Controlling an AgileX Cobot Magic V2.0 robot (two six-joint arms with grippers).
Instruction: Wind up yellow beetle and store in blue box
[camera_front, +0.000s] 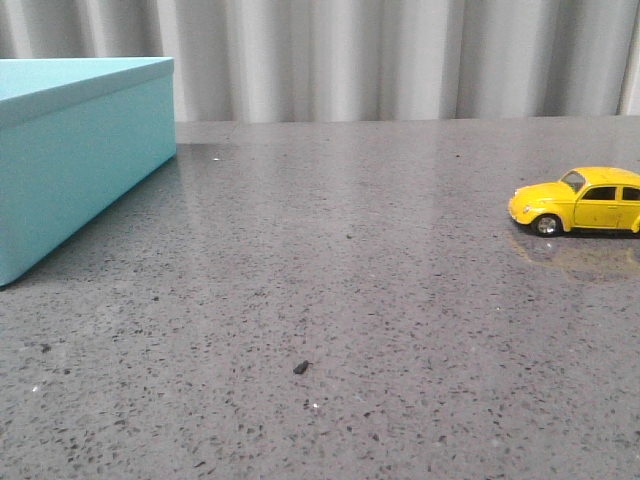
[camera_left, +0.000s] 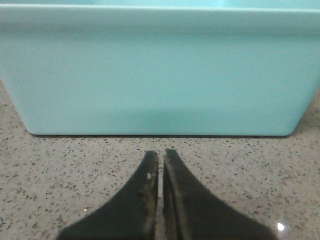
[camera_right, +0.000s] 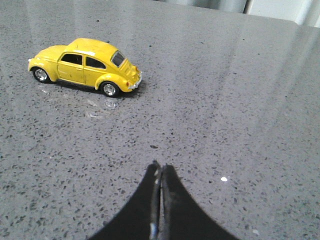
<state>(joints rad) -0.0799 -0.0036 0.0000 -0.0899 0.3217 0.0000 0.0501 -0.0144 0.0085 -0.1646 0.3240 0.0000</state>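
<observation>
Turquoise blue box (camera_front: 70, 150) open-topped — yellow beetle (camera_front: 580, 200) outside; both grippers pressed together.

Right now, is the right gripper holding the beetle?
No. The right gripper is shut and empty; the yellow beetle sits apart on the table.

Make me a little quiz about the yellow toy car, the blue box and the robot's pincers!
1. True or false: the yellow beetle is inside the blue box.
2. Which side of the table is the beetle on in the front view: A left, B right?
3. Are the left pincer and right pincer open or shut?

Key: 1 false, it stands on the table. 2 B. 3 both shut, holding nothing.
</observation>
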